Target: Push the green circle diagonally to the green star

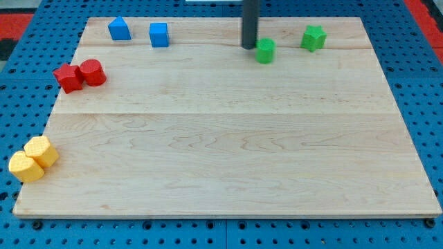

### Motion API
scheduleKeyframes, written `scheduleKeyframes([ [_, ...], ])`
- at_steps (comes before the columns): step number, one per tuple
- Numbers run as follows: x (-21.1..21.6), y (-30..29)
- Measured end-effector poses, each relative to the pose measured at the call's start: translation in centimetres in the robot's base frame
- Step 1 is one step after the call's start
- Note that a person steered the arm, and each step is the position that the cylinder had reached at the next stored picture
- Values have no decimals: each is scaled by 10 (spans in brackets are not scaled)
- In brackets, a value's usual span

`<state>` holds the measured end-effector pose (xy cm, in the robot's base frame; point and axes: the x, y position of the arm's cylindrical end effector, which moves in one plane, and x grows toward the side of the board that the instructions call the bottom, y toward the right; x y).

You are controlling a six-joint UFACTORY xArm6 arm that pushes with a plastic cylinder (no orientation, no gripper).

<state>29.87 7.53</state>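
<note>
Nearest the view's bottom lay two yellow blocks at the board's left edge, a yellow rounded block [25,167] lowest and a yellow hexagon-like block [41,151] touching it just above and to the right. Green circle [265,50] sat far off from these, near the view's top and a little right of centre, close to the board's upper edge. My tip [249,46] stood just beside the circle on its left, slightly above it; whether the two touched could not be told. No claw was fitted: the arm ended in a plain dark rod [250,21] coming straight down from the view's top, so nothing was spread, pressed together or pinched. Green star [313,38] lay to the right of the circle and a little higher, apart from it with bare wood between. Leftward along the same top strip stood a blue cube [159,34], and further left a blue block with a peaked top [119,29], the two near one another but not touching. Below those, toward the left edge, a red cylinder [92,72] and a red star-like block [68,77] sat touching, the cylinder on the right. All rested on a pale wooden board [228,152], which lay upon a blue perforated surface [422,90]; a red patch [14,24] showed at the view's top left corner.
</note>
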Motion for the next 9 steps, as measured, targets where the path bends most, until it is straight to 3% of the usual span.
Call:
scheduleKeyframes([
  [2,43,4],
  [3,78,41],
  [4,39,59],
  [7,1,98],
  [8,50,99],
  [9,62,99],
])
